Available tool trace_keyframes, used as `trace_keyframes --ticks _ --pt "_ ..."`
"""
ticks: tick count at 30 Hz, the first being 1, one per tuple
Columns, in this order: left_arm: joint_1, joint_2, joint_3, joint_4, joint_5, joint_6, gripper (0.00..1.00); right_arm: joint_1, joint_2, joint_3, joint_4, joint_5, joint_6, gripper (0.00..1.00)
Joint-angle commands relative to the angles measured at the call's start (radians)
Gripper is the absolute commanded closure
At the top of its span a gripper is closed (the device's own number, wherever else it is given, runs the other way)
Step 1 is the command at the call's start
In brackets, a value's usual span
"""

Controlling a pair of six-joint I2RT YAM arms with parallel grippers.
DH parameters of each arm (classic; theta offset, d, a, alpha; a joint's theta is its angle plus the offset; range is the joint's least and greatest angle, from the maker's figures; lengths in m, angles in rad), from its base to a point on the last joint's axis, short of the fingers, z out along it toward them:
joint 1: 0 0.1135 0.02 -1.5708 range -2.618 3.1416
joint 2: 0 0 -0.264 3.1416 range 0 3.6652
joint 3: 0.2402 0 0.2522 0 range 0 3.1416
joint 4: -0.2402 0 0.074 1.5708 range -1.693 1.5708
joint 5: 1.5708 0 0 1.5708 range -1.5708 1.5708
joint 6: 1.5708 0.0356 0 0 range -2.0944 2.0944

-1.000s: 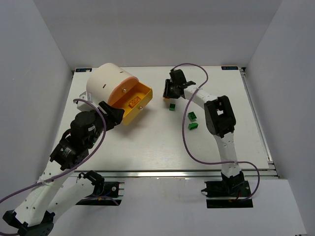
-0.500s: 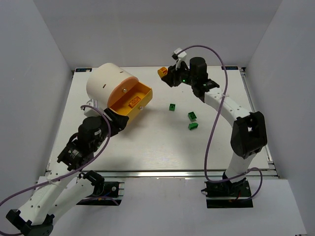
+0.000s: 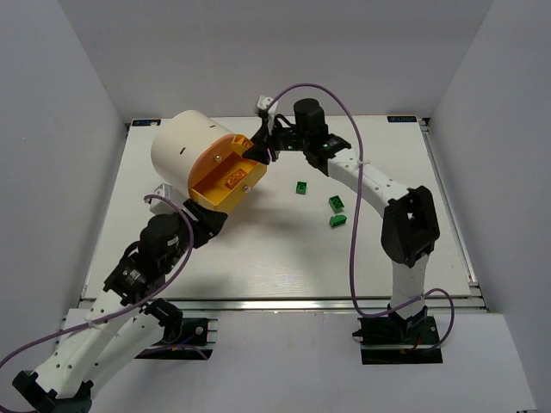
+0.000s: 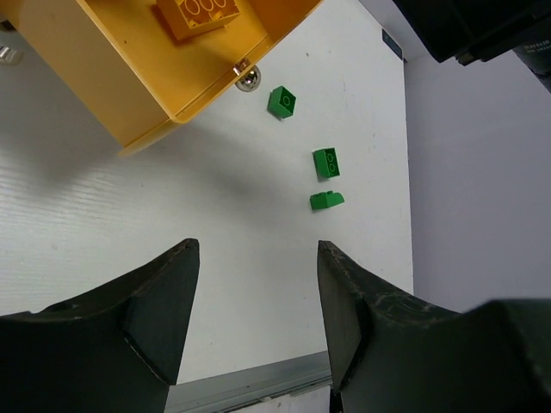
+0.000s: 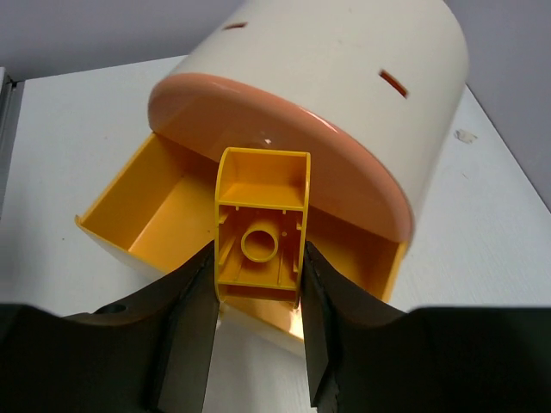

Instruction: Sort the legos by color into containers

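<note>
The cream drum (image 3: 182, 144) lies at the back left with its yellow drawer (image 3: 215, 185) pulled out. One orange-yellow lego (image 3: 232, 179) lies inside the drawer. My right gripper (image 3: 263, 146) hovers over the drawer's far corner. In the right wrist view it (image 5: 258, 251) is shut on a second orange-yellow lego (image 5: 260, 225), whose hollow underside faces the camera, above the drawer (image 5: 142, 211) and the drum (image 5: 344, 86). Three green legos (image 3: 301, 188) (image 3: 336, 203) (image 3: 337, 220) lie on the table right of the drawer. My left gripper (image 4: 256, 249) stands open and empty, just near of the drawer (image 4: 112, 82).
White walls close in the table on the left, right and back. A metal rail (image 3: 284, 303) runs along the near edge. The right arm's purple cable (image 3: 357, 215) loops above the green legos. The drawer's round knob (image 4: 248, 79) points toward the nearest green lego (image 4: 281, 101).
My right gripper has lifted the orange-yellow lego from beside the green ones and carried it left, over the open drawer. The left arm has drawn back slightly toward the near edge.
</note>
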Motion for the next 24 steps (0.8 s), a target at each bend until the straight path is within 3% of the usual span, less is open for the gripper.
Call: trace_keyframes --ticks 1,3,4,7,10,12,15,16,18,19,20,24 --pt "-0.004 -0.018 -0.011 0.006 0.009 -0.021 0.33 0.037 0.033 0.094 -0.052 -0.014 -0.059 0.79" --pt "-0.004 -0.022 -0.014 0.001 0.011 -0.027 0.33 0.049 0.041 0.104 -0.083 -0.006 -0.068 0.68" --pt "-0.004 -0.024 -0.015 0.001 0.011 -0.027 0.33 0.051 0.046 0.104 -0.091 -0.005 -0.069 0.57" --pt "-0.004 -0.029 -0.029 0.009 0.012 -0.035 0.33 0.056 0.05 0.104 -0.112 0.008 -0.066 0.41" --pt "-0.004 -0.03 -0.049 0.03 0.02 -0.042 0.36 0.054 0.047 0.102 -0.115 0.015 -0.06 0.32" --pt "-0.004 -0.026 -0.064 0.053 0.033 -0.045 0.4 0.056 0.046 0.105 -0.117 0.02 -0.051 0.32" --pt "-0.004 -0.006 -0.075 0.087 0.053 -0.039 0.65 0.049 0.02 0.102 -0.1 0.018 0.004 0.46" --pt "-0.004 0.016 -0.074 0.094 0.06 -0.03 0.74 0.042 0.006 0.094 -0.086 0.021 0.024 0.6" --pt "-0.004 0.046 -0.066 0.131 0.078 -0.015 0.81 0.034 -0.058 0.027 -0.006 0.047 0.073 0.77" --pt "-0.004 0.066 -0.061 0.142 0.102 -0.006 0.85 0.022 -0.09 -0.008 0.029 0.066 0.117 0.97" --pt "-0.004 0.115 -0.057 0.151 0.116 0.016 0.9 0.02 -0.12 -0.049 0.062 0.089 0.139 1.0" --pt "-0.004 0.281 0.006 0.177 0.179 0.097 0.95 -0.039 -0.248 -0.238 0.123 0.173 0.239 1.0"
